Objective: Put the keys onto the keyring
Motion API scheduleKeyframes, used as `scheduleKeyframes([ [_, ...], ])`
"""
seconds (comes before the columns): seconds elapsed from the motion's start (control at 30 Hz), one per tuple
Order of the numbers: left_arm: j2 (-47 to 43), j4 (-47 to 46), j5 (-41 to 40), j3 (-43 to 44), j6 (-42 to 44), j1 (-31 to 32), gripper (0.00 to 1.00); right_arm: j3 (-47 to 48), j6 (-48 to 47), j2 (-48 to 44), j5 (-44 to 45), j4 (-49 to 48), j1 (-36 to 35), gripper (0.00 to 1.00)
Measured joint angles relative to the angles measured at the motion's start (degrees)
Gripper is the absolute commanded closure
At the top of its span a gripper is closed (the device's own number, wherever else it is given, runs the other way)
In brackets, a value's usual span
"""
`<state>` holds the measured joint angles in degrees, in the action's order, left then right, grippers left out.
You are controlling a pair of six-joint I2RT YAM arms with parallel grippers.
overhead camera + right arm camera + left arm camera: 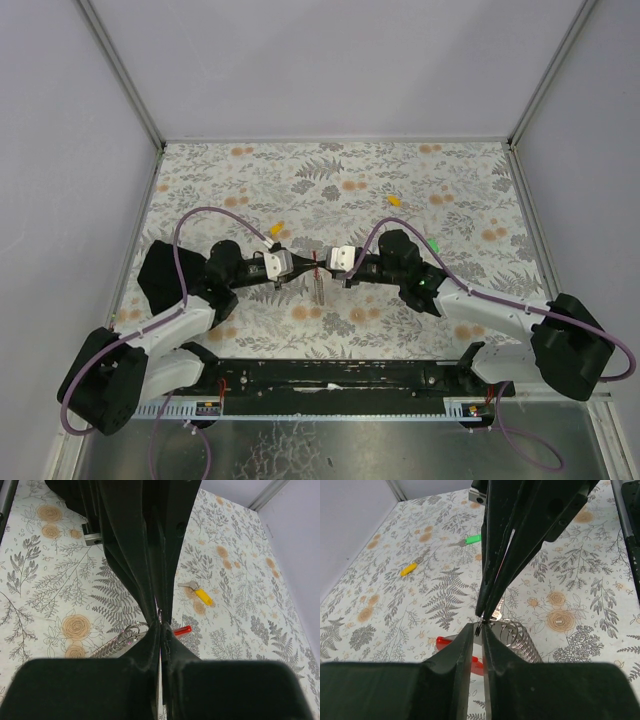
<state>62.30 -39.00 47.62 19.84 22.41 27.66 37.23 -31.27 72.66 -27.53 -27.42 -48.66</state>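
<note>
My two grippers meet tip to tip over the middle of the table. The left gripper [479, 628] is closed to a thin slit, with a tiny dark toothed piece, apparently a key, pinched at its tips. Against them, the right gripper [161, 624] is shut; whether it holds anything stays hidden. Just beneath hangs the keyring [318, 285], with its red loop [445, 641] and a grey wire coil [519, 639] beside it. Loose keys lie around: a yellow one [278, 229], an orange-yellow one [394, 201] and a green one [434, 245].
The table has a floral cloth [450, 180] and plain walls on three sides. A black rail [330, 385] runs along the near edge between the arm bases. The loose keys lie behind and to either side of the grippers.
</note>
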Motion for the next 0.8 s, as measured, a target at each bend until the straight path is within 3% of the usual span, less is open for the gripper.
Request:
scheduleKeyframes([
  [0.13, 0.39, 0.07, 0.04, 0.07, 0.07, -0.02, 1.0, 0.0, 0.28, -0.31, -0.02, -0.35, -0.02, 1.0],
  [0.2, 0.42, 0.26, 0.09, 0.07, 0.22, -0.02, 1.0, 0.0, 0.37, -0.31, 0.02, -0.35, 0.02, 0.98],
  [0.37, -0.09, 0.92, 0.0, 0.07, 0.48, 0.0, 1.0, -0.15, 1.46, -0.85, 1.09, -0.35, 0.02, 0.71],
  [0.43, -0.46, 1.38, -0.26, 0.07, 0.59, 0.0, 1.0, -0.79, 1.92, -2.38, 2.19, -0.61, 0.04, 0.66],
  [0.63, -1.27, 2.82, -0.5, 0.07, 1.36, 0.0, 1.0, -4.59, 1.7, -9.68, 6.69, -2.12, 0.04, 0.64],
  [0.8, -1.81, 3.96, -0.5, 0.07, 2.4, 0.0, 1.0, -6.29, 1.05, -10.54, 8.7, -2.4, 0.04, 0.65],
])
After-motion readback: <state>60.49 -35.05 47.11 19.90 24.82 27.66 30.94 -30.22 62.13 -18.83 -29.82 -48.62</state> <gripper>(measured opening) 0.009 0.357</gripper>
